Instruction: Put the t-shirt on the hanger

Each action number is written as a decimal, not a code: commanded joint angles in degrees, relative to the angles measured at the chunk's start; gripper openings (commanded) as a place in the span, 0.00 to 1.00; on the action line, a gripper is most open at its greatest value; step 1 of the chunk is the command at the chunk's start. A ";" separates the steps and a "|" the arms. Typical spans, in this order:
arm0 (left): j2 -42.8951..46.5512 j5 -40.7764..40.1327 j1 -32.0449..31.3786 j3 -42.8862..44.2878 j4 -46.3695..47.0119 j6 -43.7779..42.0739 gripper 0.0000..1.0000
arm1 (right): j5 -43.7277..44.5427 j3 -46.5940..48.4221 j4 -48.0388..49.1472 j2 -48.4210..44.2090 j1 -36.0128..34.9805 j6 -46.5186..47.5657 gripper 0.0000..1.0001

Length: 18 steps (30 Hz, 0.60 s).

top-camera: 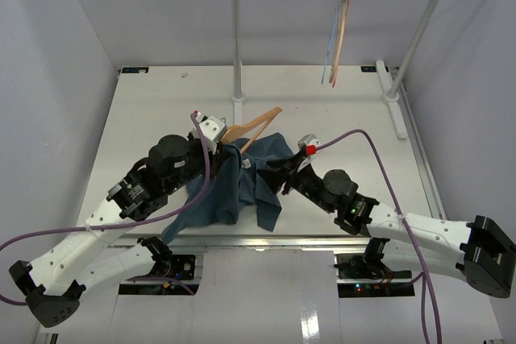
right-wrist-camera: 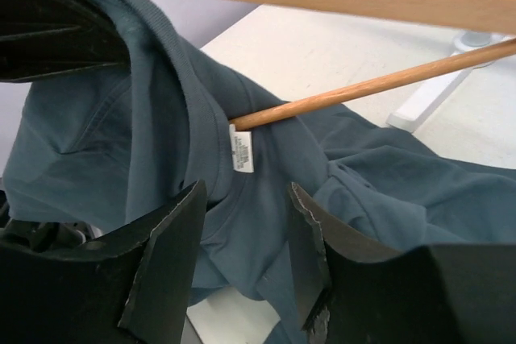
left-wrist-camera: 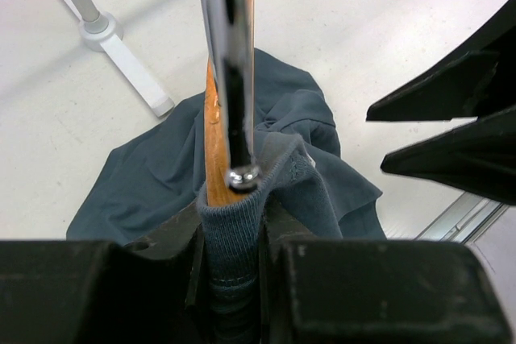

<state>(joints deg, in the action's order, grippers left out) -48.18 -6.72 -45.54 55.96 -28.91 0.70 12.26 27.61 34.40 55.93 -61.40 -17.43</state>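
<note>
Left wrist view: left tool (left-wrist-camera: pixel 231 239) clamped on the hanger (left-wrist-camera: pixel 215 142) at its neck, t-shirt (left-wrist-camera: pixel 153 171) collar pinched with it; right wrist view: right tool (right-wrist-camera: pixel 246 235) half parted, teal cloth between its fingers below the label (right-wrist-camera: pixel 242 153); the t-shirt drapes from the hanger onto the bench (top-camera: pixel 161 102).

Evenly bright, soft shadows only — glare along the metal hook (left-wrist-camera: pixel 228 54) at upper centre, blurred close to the lens.
</note>
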 commanded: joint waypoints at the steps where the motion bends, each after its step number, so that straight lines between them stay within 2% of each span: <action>1: 1.96 -1.73 0.01 1.52 4.30 1.76 0.00 | 2.01 -0.44 10.08 3.23 -2.47 -1.38 0.53; 10: 2.55 -1.80 0.01 1.36 4.64 1.86 0.00 | 8.32 0.93 12.15 9.42 -5.02 -3.52 0.48; 18: 3.24 -1.89 0.09 1.44 5.08 1.93 0.00 | 8.10 0.67 13.96 13.17 -5.47 -7.12 0.49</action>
<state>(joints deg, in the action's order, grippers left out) -47.13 -7.20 -45.54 55.96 -28.14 2.04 19.05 27.29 43.31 67.74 -66.27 -21.92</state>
